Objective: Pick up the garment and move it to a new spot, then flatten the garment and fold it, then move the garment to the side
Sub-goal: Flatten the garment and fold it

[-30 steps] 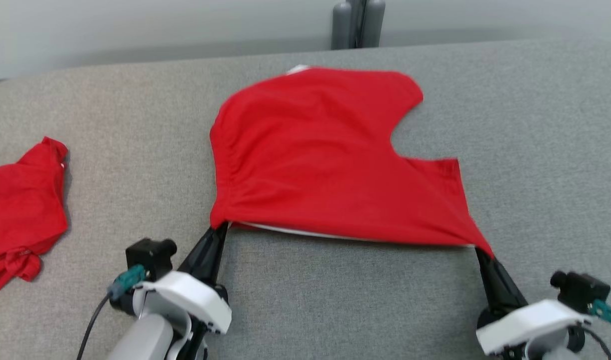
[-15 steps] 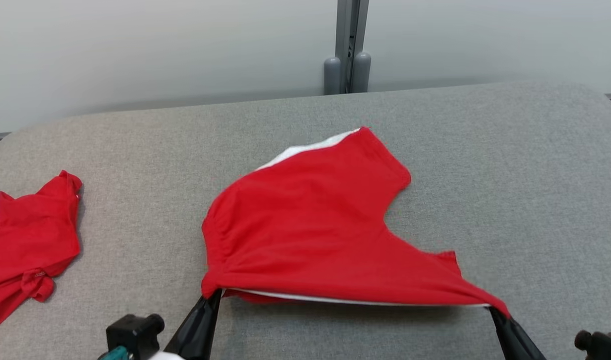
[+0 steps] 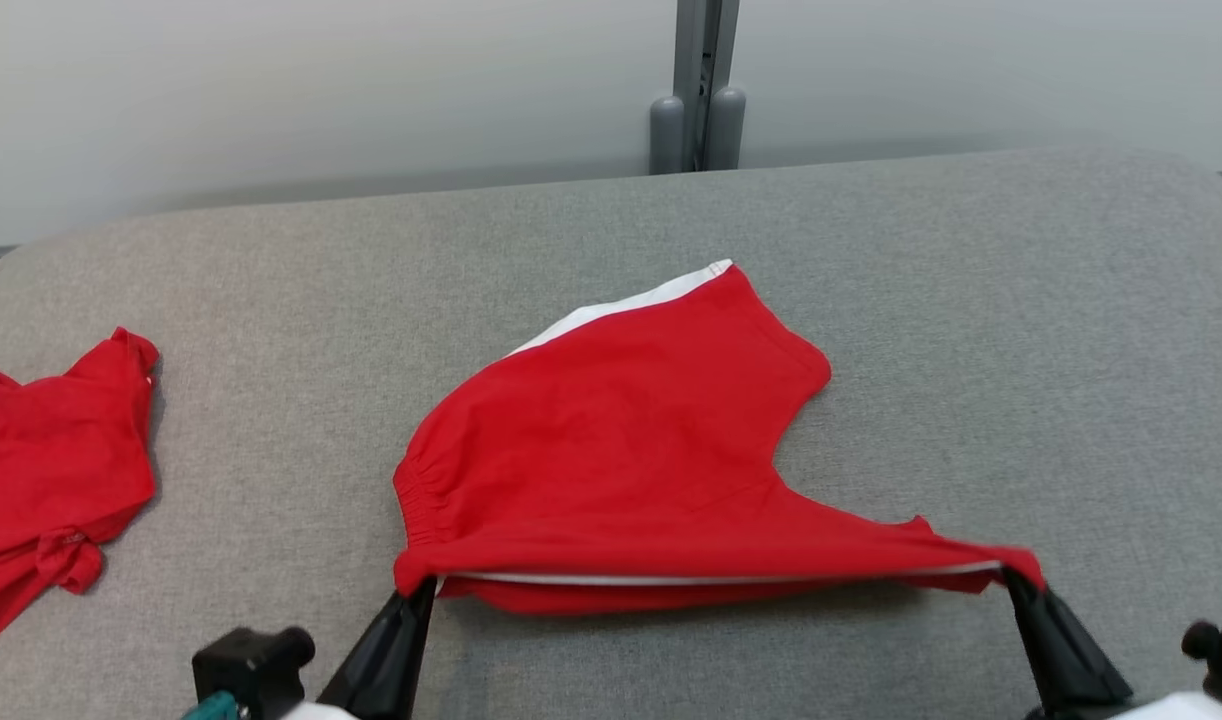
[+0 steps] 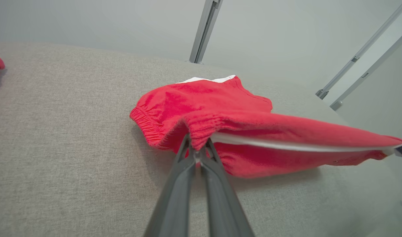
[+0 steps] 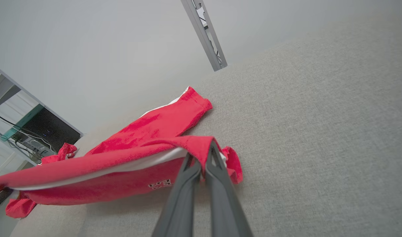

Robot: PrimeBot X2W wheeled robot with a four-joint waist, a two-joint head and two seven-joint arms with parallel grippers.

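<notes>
Red shorts point(image 3: 621, 450) with white trim hang by their near edge between the two sets of jaws. The left jaws are clenched on the gathered waistband corner, and the right jaws are clenched on the far corner of one leg hem. In both wrist views the dark fingers point(image 4: 174, 197) pinch a fold of cloth with no gap between them.

A second ago the shorts lay spread wide, with their far end close to the back edge of the grey counter point(image 3: 971, 300). The head camera has tilted since, but measured against the counter itself the cloth has been drawn in towards the jaws. Its far end now lies well short of that back edge. The span between the jaws is raised and taut, a lower layer sags just beneath it, and a white strip shows at the end farthest from the jaws.

By my reading, this is the carry to a new spot and not yet the flattening. The shorts are partly lifted and doubled over, so laying them smooth, folding them and moving them aside all remain. A second red garment point(image 3: 51, 470) lies well out beyond the left jaws, apart from the shorts.
</notes>
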